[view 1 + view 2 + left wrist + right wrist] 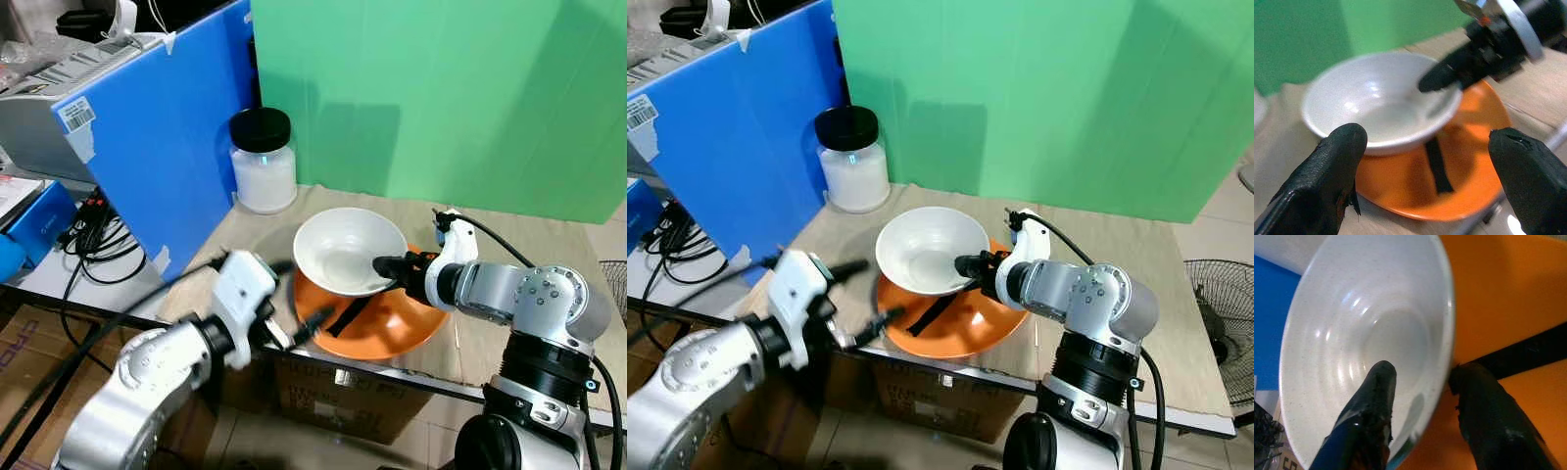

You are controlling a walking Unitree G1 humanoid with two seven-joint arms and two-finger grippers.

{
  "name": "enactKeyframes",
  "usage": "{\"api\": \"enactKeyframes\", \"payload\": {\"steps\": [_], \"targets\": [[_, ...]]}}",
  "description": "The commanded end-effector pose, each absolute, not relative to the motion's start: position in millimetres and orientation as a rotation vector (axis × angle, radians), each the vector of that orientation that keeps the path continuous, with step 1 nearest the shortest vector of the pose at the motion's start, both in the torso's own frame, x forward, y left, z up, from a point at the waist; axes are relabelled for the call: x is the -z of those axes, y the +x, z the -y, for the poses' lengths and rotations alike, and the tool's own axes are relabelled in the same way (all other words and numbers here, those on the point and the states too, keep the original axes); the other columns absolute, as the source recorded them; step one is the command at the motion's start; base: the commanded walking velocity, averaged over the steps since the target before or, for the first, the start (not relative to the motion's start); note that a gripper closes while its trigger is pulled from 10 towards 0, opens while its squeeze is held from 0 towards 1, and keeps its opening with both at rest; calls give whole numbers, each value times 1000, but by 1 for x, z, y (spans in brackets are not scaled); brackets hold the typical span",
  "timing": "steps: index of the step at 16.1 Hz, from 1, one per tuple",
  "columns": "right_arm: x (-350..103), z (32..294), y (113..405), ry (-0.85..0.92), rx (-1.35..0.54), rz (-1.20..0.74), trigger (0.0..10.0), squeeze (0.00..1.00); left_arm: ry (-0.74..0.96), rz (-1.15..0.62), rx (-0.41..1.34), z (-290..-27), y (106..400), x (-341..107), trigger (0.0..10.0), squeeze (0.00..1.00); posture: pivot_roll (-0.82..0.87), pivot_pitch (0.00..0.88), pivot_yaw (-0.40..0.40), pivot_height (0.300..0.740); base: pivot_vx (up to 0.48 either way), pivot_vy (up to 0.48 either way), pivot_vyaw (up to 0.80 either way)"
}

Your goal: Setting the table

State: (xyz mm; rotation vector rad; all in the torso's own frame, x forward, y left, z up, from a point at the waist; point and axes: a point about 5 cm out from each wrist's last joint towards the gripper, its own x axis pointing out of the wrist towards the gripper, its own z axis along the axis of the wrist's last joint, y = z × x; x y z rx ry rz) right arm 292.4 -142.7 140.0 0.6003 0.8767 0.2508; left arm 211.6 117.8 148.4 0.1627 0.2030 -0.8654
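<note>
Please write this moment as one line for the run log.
right gripper: shut on rim of white ceramic bowl | bowl: over round orange plate | left gripper: open, near plate's edge, holding nothing

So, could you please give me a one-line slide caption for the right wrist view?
Right pincer pinching the white bowl's rim, one finger inside, one outside, above the orange plate.

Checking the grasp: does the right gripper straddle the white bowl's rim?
Yes, the right gripper has one finger inside the white bowl, one outside.
</note>
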Motion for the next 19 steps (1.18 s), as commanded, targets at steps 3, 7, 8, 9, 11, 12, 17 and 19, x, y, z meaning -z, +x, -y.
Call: {"api": "enactKeyframes", "payload": {"steps": [3, 7, 8, 9, 11, 12, 17, 19], "targets": [[-142, 142, 294, 612, -243, -882, 0, 0, 177, -208, 889, -116, 208, -150, 10000, 0, 57, 15, 4, 740, 0, 0, 0], [-140, 141, 294, 626, -219, -887, 0, 0, 182, -209, 884, -117, 208, -151, 10000, 0, 56, 15, 5, 740, 0, 0, 0], [-139, 142, 294, 637, -203, -888, 0, 0, 185, -210, 883, -117, 208, -151, 10000, 0, 56, 15, 5, 740, 0, 0, 0], [-139, 142, 294, 643, -200, -889, 0, 0, 186, -210, 882, -117, 208, -151, 10000, 0, 56, 15, 5, 740, 0, 0, 0], [-137, 143, 294, 647, -189, -890, 0, 0, 191, -211, 877, -118, 209, -151, 10000, 0, 57, 15, 4, 740, 0, 0, 0], [-136, 143, 293, 643, -180, -890, 0, 0, 194, -211, 874, -118, 209, -151, 10000, 0, 57, 15, 4, 740, 0, 0, 0], [-136, 143, 293, 664, -141, -808, 0, 0, 201, -210, 865, -118, 210, -150, 10000, 0, 56, 12, 6, 740, 0, 0, 0], [-138, 140, 291, 694, -163, -799, 0, 0, 205, -210, 863, -119, 210, -150, 10000, 0, 57, 11, 9, 740, 0, 0, 0]]}}
